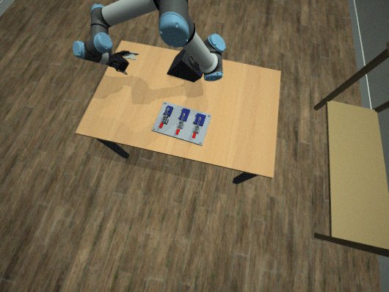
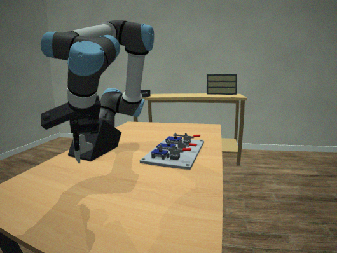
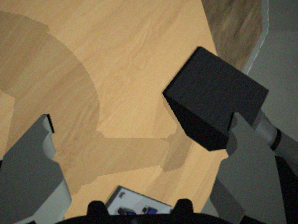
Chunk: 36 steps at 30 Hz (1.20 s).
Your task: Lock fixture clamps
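A grey fixture plate (image 1: 184, 122) lies near the middle of the wooden table and carries three clamps in a row, each with a blue part and a red-tipped handle (image 1: 161, 125) (image 1: 177, 130) (image 1: 194, 136). In the exterior view (image 2: 173, 152) the handles lie low and point away from the arm. My gripper (image 1: 126, 62) (image 2: 79, 149) hangs open and empty above the table's far left corner, well apart from the fixture. In the wrist view both grey fingers frame bare table, and the plate's corner (image 3: 140, 206) shows at the bottom edge.
The arm's black base block (image 1: 184, 67) stands at the table's back edge, beside the gripper (image 3: 215, 102). A second wooden table (image 2: 194, 98) with a small slatted box (image 2: 221, 84) stands behind, off the work table.
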Available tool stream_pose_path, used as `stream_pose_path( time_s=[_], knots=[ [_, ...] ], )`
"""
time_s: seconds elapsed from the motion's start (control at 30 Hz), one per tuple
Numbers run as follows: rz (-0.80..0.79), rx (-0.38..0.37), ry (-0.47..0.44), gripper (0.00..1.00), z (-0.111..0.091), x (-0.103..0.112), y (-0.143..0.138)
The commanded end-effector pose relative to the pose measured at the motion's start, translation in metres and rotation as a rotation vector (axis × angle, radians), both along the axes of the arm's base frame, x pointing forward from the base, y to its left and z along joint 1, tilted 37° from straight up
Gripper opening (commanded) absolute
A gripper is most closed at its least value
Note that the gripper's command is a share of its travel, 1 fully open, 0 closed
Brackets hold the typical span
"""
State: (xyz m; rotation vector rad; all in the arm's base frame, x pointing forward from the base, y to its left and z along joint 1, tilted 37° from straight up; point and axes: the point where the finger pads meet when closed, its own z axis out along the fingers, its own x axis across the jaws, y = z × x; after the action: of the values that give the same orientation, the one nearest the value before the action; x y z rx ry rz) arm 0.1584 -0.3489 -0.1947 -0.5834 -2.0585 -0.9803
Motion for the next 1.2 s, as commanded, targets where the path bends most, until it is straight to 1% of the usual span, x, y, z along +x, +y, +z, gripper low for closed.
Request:
stream_pose_path(
  time_s=[0.0, 0.53, 0.57, 1.1, 1.17],
  knots=[
    [0.000, -0.001, 0.000, 1.00, 0.000, 0.000, -0.001],
    [0.000, -0.001, 0.000, 1.00, 0.000, 0.000, -0.001],
    [0.000, -0.001, 0.000, 0.58, 0.000, 0.000, -0.001],
    [0.000, -0.001, 0.000, 0.58, 0.000, 0.000, -0.001],
    [0.065, 0.007, -0.101, 0.58, 0.019, -0.003, -0.015]
  ],
)
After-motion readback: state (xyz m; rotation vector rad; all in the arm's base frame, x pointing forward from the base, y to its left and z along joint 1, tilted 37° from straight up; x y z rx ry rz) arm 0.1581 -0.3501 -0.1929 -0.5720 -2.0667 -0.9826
